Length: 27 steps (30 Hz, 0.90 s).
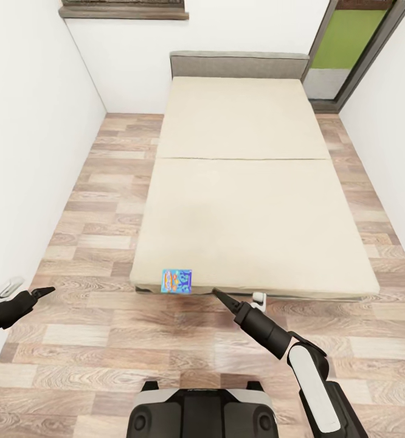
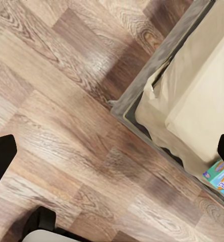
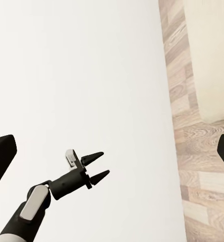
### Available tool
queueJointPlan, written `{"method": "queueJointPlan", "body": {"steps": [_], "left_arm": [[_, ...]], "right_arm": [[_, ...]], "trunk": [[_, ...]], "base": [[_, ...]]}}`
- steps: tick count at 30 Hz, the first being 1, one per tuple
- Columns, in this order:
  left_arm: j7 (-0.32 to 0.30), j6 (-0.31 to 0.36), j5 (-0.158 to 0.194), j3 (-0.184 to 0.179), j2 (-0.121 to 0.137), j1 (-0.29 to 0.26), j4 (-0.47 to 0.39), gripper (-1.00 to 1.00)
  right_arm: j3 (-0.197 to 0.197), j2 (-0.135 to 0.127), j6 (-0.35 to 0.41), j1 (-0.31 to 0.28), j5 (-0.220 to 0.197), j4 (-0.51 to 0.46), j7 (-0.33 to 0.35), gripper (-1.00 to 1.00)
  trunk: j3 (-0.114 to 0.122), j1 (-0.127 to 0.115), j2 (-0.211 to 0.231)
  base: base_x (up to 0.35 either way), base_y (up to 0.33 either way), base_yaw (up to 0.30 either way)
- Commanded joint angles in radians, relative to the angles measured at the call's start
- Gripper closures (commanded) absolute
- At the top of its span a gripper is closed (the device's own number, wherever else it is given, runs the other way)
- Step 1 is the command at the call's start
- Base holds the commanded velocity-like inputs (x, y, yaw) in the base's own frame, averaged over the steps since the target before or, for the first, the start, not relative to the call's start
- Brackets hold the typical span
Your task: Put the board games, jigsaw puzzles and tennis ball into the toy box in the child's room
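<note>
Head view is showing us facing the bed (image 1: 251, 201), where a board game (image 1: 177, 280) is lying at its near edge. Our left gripper (image 1: 44, 292) and right gripper (image 1: 218, 294) are hanging spread and empty; we are judging that collecting it is yet to begin.

Head camera high over bed (image 1: 245, 182)
</note>
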Motion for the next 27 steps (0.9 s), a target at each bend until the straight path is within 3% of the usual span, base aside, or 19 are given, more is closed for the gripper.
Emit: {"method": "queueJointPlan", "body": {"steps": [1,27], "left_arm": [[-0.001,0.008,0.004,0.002,0.0,-0.001,0.0,-1.0],[-0.002,0.008,0.004,0.002,0.0,-0.001,0.0,-1.0]], "right_arm": [[-0.001,0.0,0.006,0.0,-0.006,-0.001,-0.001,-1.0],[0.001,0.007,-0.002,0.0,-0.005,-0.003,-0.001,-1.0]], "trunk": [[0.001,0.001,-0.001],[0.025,0.001,-0.001]], "base": [[0.0,0.0,-0.042],[0.0,0.0,-0.021]]}}
